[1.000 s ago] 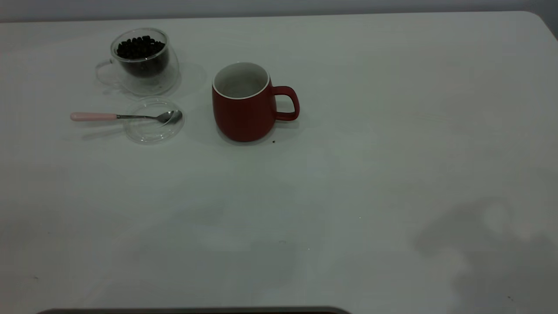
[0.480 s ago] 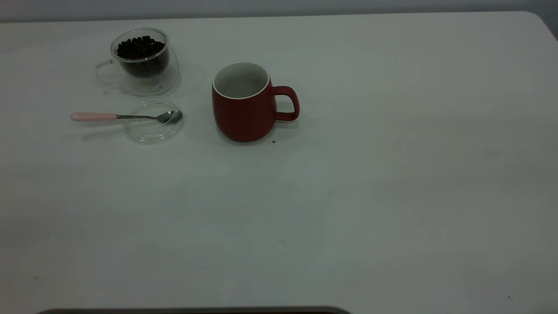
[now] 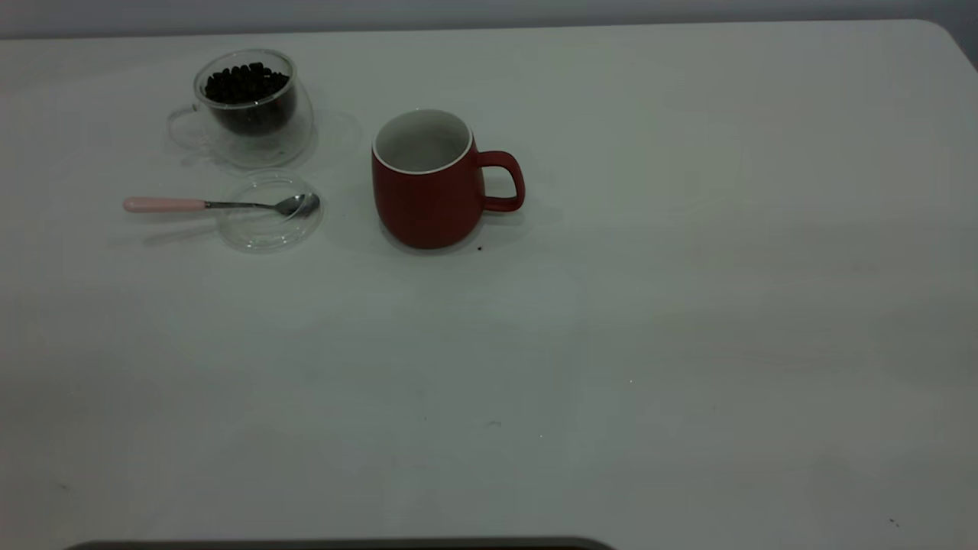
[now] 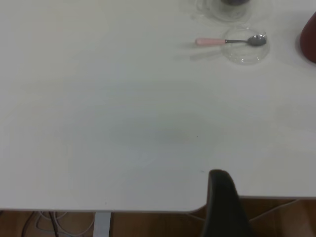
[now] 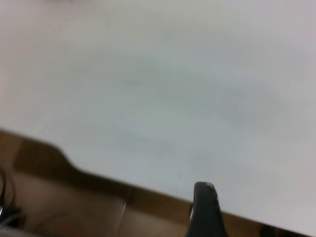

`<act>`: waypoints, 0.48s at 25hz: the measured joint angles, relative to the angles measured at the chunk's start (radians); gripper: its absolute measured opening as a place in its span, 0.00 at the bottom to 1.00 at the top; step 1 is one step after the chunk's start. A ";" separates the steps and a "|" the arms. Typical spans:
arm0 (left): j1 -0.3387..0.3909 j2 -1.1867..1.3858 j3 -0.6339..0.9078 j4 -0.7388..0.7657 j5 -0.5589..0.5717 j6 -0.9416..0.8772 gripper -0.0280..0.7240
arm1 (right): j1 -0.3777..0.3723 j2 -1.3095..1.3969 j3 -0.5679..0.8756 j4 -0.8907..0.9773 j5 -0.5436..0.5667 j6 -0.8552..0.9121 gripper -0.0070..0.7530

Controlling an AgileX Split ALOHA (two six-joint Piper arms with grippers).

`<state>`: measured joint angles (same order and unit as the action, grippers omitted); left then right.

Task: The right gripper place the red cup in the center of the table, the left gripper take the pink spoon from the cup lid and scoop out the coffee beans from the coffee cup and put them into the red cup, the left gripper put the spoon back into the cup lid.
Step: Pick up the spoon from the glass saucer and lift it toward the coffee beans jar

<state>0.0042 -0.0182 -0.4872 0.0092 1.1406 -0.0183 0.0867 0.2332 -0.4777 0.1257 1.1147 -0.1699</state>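
Observation:
The red cup (image 3: 428, 183) stands upright near the middle of the table (image 3: 611, 344), handle to the right; its white inside shows no beans from here. The coffee cup (image 3: 248, 107) with coffee beans (image 3: 244, 82) stands at the back left. The pink spoon (image 3: 214, 204) lies with its bowl on the cup lid (image 3: 267, 225) and its handle pointing left. Neither gripper is in the exterior view. My left gripper (image 4: 219, 180) shows as a black tip at the table's near edge, far from the spoon (image 4: 232, 41). My right gripper (image 5: 204, 190) is likewise over the table edge.
A tiny dark speck (image 3: 479, 247) lies beside the red cup's base. The table's rounded corner (image 3: 947, 34) is at the back right. Brown floor (image 4: 148, 224) and cables show below the table edge in the left wrist view.
A large shadow on the front right of the table one second ago has gone. The cups, lid and spoon have not moved.

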 joint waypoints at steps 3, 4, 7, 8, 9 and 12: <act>0.000 0.000 0.000 0.000 0.000 -0.001 0.71 | -0.050 -0.062 0.007 -0.023 0.003 0.020 0.79; 0.000 0.000 0.000 0.000 0.000 -0.001 0.71 | -0.066 -0.080 0.007 -0.029 0.003 0.029 0.79; 0.000 0.000 0.000 0.000 0.000 -0.001 0.71 | -0.097 -0.123 0.007 -0.045 0.004 0.052 0.79; 0.000 0.000 0.000 0.000 0.000 -0.001 0.71 | -0.105 -0.136 0.007 -0.046 0.004 0.058 0.79; 0.000 0.000 0.000 0.000 0.000 -0.001 0.71 | -0.109 -0.148 0.007 -0.049 0.004 0.062 0.79; 0.000 0.000 0.000 0.000 0.000 -0.001 0.71 | -0.110 -0.180 0.007 -0.057 0.005 0.067 0.79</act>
<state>0.0042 -0.0182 -0.4872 0.0092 1.1406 -0.0192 -0.0236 0.0534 -0.4705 0.0686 1.1195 -0.1027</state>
